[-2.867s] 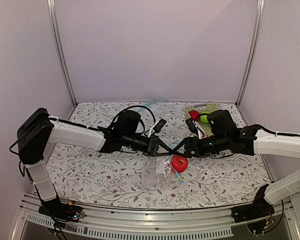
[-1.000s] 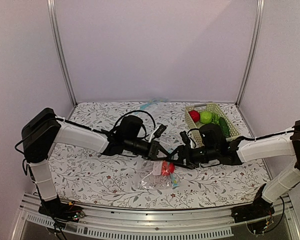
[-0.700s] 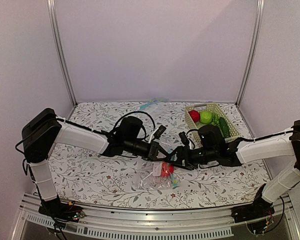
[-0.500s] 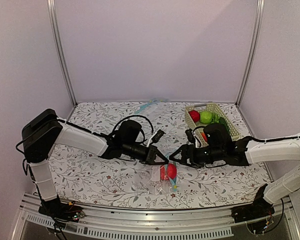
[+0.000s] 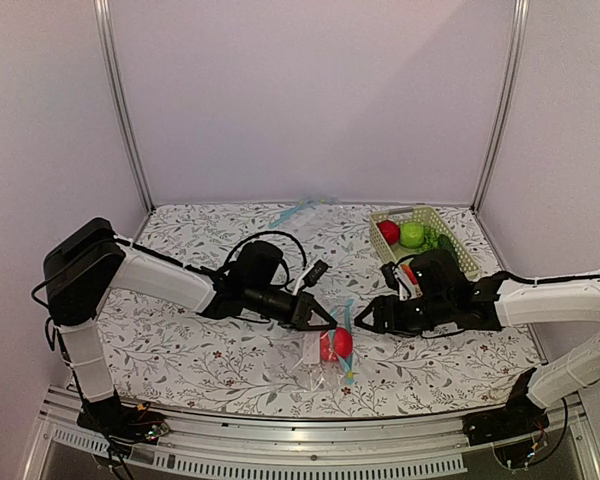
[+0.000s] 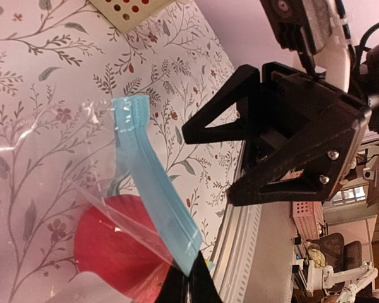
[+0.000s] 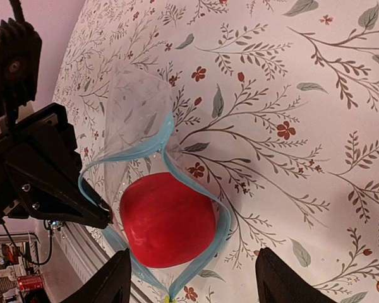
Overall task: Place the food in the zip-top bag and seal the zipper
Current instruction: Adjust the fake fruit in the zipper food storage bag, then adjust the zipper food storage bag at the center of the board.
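Pale walls enclose our floral-patterned table (image 5: pixel 180 350). Our left gripper (image 5: pixel 326 320) is pinched tight on the zipper (image 6: pixel 153 189) of the zip-top bag (image 5: pixel 315 364), whose mouth gapes around the round red fruit (image 7: pixel 167 221). Our right gripper (image 5: pixel 364 317) hangs spread wide just beside that mouth, holding nothing. Further right sits a basket (image 5: pixel 410 211).

Left gripper (image 5: pixel 327 320) seemingly pinches the bag (image 5: pixel 313 364) holding a red fruit (image 5: pixel 335 343); right gripper (image 5: pixel 365 317) gapes beside it.
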You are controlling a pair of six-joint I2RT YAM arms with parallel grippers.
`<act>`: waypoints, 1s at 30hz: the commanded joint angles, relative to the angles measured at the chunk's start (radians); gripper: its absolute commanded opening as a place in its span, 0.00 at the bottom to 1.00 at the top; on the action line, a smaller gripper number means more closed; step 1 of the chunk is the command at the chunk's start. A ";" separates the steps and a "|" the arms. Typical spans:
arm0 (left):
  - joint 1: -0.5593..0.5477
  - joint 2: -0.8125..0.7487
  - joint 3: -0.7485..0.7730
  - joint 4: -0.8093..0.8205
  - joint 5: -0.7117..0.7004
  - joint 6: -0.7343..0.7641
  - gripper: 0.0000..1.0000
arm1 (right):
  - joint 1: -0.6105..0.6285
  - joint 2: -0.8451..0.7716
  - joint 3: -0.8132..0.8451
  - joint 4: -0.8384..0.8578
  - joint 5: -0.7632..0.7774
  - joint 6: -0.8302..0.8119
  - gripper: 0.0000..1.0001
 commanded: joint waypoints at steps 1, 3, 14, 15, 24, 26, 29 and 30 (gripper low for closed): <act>0.005 -0.011 -0.004 0.007 0.003 0.012 0.00 | -0.004 0.055 0.003 0.003 0.001 -0.053 0.67; 0.005 -0.011 -0.002 0.007 0.005 0.011 0.00 | -0.004 0.086 0.016 0.015 -0.004 -0.066 0.65; 0.005 -0.020 0.001 0.004 0.008 0.007 0.00 | -0.005 0.224 0.075 0.115 -0.043 -0.094 0.59; 0.005 -0.020 0.001 0.004 0.008 0.008 0.00 | -0.005 0.226 0.078 0.116 -0.039 -0.097 0.59; 0.005 -0.024 0.002 0.004 0.009 0.004 0.00 | -0.006 0.278 0.102 0.140 -0.039 -0.114 0.53; 0.005 -0.026 0.003 0.003 0.009 0.003 0.00 | -0.006 0.289 0.112 0.149 -0.044 -0.118 0.50; 0.004 -0.027 0.004 0.003 0.009 0.001 0.00 | -0.006 0.303 0.119 0.167 -0.054 -0.121 0.44; 0.004 -0.028 0.004 0.003 0.009 0.001 0.00 | -0.006 0.305 0.120 0.171 -0.058 -0.123 0.40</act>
